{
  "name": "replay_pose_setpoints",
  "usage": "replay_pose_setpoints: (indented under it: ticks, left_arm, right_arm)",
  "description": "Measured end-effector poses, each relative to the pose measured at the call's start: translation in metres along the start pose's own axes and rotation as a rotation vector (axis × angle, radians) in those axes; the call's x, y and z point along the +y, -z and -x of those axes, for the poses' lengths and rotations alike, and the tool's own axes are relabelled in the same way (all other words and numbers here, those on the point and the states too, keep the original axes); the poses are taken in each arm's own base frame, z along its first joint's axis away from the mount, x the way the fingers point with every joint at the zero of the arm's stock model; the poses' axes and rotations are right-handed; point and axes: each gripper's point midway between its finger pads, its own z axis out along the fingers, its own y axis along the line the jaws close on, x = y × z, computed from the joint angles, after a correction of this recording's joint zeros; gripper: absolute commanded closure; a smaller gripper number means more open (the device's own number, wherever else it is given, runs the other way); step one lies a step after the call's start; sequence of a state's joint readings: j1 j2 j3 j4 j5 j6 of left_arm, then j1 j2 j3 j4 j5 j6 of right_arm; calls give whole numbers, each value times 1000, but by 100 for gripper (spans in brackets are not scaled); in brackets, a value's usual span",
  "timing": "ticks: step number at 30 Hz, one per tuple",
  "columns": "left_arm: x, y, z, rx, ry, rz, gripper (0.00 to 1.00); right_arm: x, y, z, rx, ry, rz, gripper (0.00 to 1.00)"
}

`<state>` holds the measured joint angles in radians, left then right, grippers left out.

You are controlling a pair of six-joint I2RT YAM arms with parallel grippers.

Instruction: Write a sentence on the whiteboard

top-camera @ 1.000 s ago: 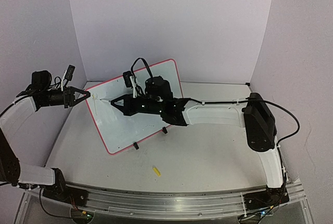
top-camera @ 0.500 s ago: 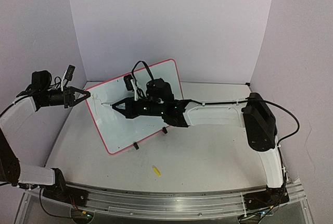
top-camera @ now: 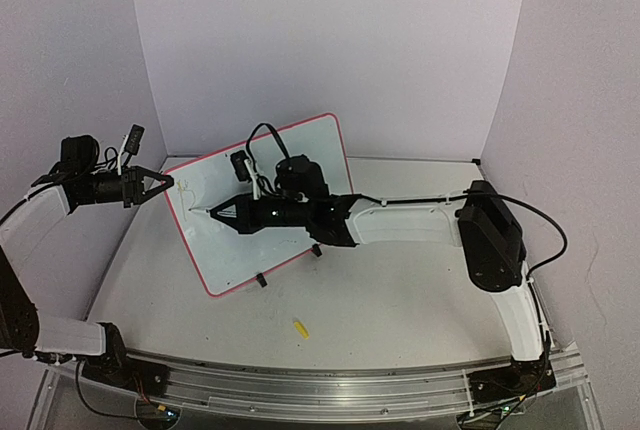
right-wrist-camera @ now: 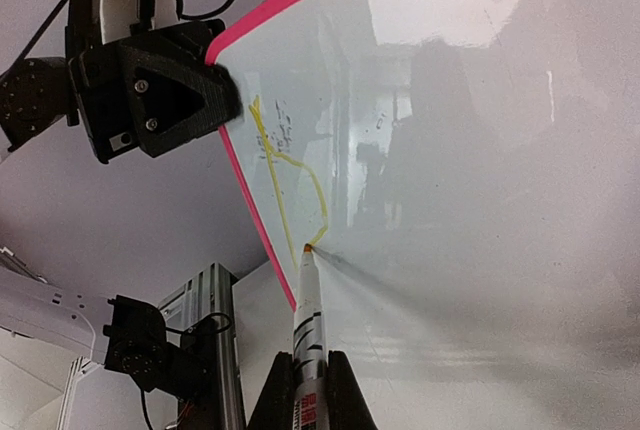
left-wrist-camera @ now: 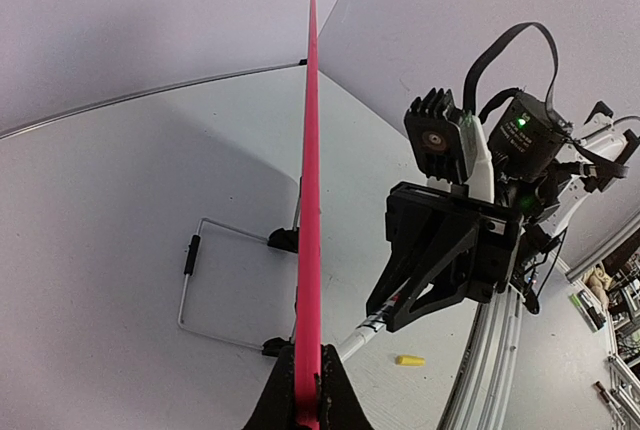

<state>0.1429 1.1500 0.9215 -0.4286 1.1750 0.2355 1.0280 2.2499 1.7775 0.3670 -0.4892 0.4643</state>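
The whiteboard (top-camera: 300, 150), white with a pink-red border, stands tilted on the table; in the left wrist view it shows edge-on as a pink line (left-wrist-camera: 310, 180). My left gripper (top-camera: 165, 185) is shut on its left edge (left-wrist-camera: 308, 390). My right gripper (top-camera: 225, 213) is shut on a white marker (right-wrist-camera: 308, 310) whose orange tip touches the board's face (right-wrist-camera: 450, 150) near the left border. A yellow line (right-wrist-camera: 290, 165) runs from the upper left corner down to the tip. The left gripper (right-wrist-camera: 160, 90) shows at that corner.
A yellow marker cap (top-camera: 300, 327) lies on the table in front of the board, also in the left wrist view (left-wrist-camera: 409, 360). Two black clip feet (top-camera: 261, 280) and a wire stand (left-wrist-camera: 190, 270) hold the board. Purple walls enclose the table; a metal rail (top-camera: 320, 385) runs along the near edge.
My right gripper has moved the marker tip a little down the board's left part. The left gripper and board have stayed still.
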Motion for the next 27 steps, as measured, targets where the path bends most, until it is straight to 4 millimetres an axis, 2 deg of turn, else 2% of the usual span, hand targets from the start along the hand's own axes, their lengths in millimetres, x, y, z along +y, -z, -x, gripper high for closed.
replay_pose_setpoints:
  ticks: [15, 24, 27]
  left_arm:
    - [0, 0, 0, 0, 0, 0, 100]
    - [-1, 0, 0, 0, -3, -1, 100]
    - [-2, 0, 0, 0, -3, -2, 100]
  right_arm:
    - [6, -9, -13, 35, -6, 14, 100]
    - [10, -9, -16, 48, 2, 28, 100]
    - [13, -4, -17, 56, 7, 29, 100]
